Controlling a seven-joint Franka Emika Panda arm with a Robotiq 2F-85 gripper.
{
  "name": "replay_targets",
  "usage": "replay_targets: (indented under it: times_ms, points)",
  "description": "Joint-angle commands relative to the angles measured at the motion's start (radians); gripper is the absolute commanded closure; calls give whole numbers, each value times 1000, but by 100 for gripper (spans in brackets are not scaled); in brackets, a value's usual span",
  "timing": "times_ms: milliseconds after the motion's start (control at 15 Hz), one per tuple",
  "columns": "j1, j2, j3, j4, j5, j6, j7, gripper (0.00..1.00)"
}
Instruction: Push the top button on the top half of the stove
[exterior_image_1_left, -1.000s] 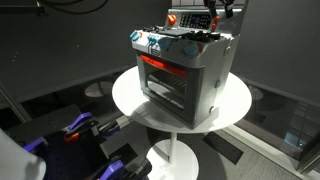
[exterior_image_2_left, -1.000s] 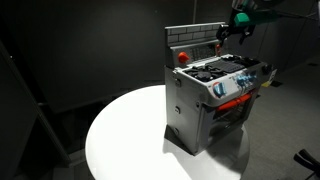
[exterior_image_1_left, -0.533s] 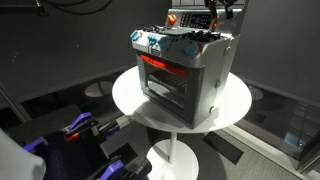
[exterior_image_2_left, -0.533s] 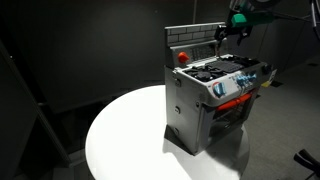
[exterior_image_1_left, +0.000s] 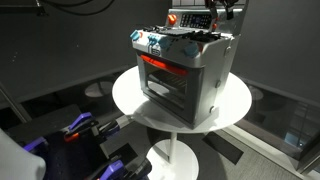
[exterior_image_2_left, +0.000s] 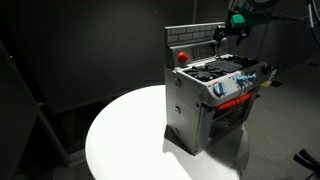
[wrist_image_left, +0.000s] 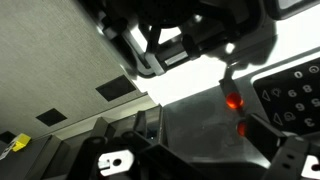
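The stove (exterior_image_1_left: 185, 70) is a small silver-grey toy oven with a red handle above its window, and it stands on a round white table (exterior_image_1_left: 130, 100); it also shows in an exterior view (exterior_image_2_left: 212, 100). Its upright dark back panel (exterior_image_1_left: 188, 17) (exterior_image_2_left: 195, 38) carries a red round button (exterior_image_1_left: 171, 18) (exterior_image_2_left: 182, 56). My gripper (exterior_image_1_left: 215, 13) (exterior_image_2_left: 228, 32) hovers at the panel's far end, close to its top edge. In the wrist view the gripper (wrist_image_left: 200, 150) is open and empty, with the glowing red button (wrist_image_left: 233, 100) and small panel buttons (wrist_image_left: 295, 95) just ahead.
The white table (exterior_image_2_left: 120, 140) stands on a pedestal. Blue and dark equipment (exterior_image_1_left: 80, 128) sits low beside the table. Dark walls surround the scene.
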Motion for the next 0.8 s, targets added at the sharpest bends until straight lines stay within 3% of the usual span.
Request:
replay_targets:
  times_ms: [0, 733]
  points:
    - [16, 33, -20, 52, 21, -7, -6, 0]
    - [24, -21, -26, -3, 9, -8, -5, 0]
